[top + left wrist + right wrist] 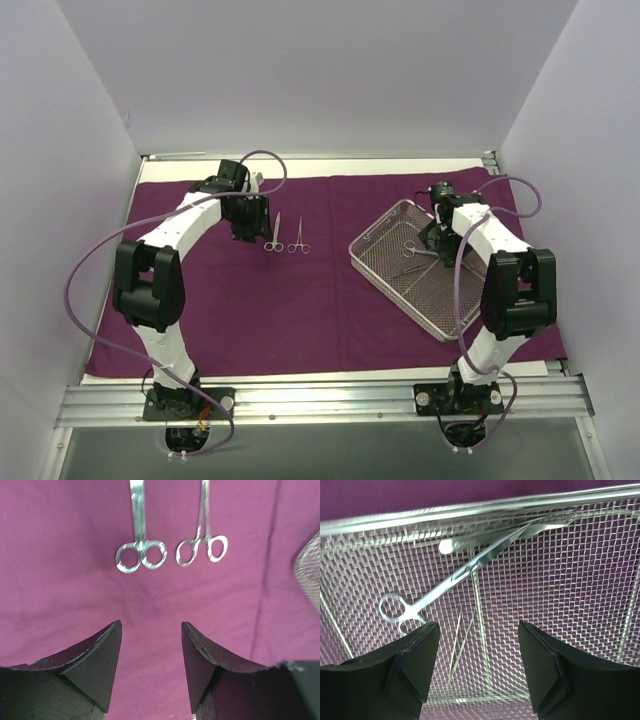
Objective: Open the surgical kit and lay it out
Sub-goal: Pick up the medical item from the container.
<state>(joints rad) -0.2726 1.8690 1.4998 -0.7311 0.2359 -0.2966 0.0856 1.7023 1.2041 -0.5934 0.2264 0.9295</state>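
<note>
The dark purple cloth (300,300) lies spread flat on the table. Two silver scissor-handled instruments lie side by side on it, one on the left (274,236) (140,540) and one on the right (299,238) (202,537). My left gripper (248,232) (151,630) is open and empty, just left of them. The silver wire-mesh tray (385,265) sits on the cloth's right half. My right gripper (432,240) (479,630) is open and empty over the tray. Scissors (460,575) and slim tweezers (459,640) lie in the tray.
White walls close in the table on the left, back and right. A metal rail (320,400) runs along the near edge with both arm bases. Purple cables loop off both arms. The tray's corner (310,572) shows at the right of the left wrist view.
</note>
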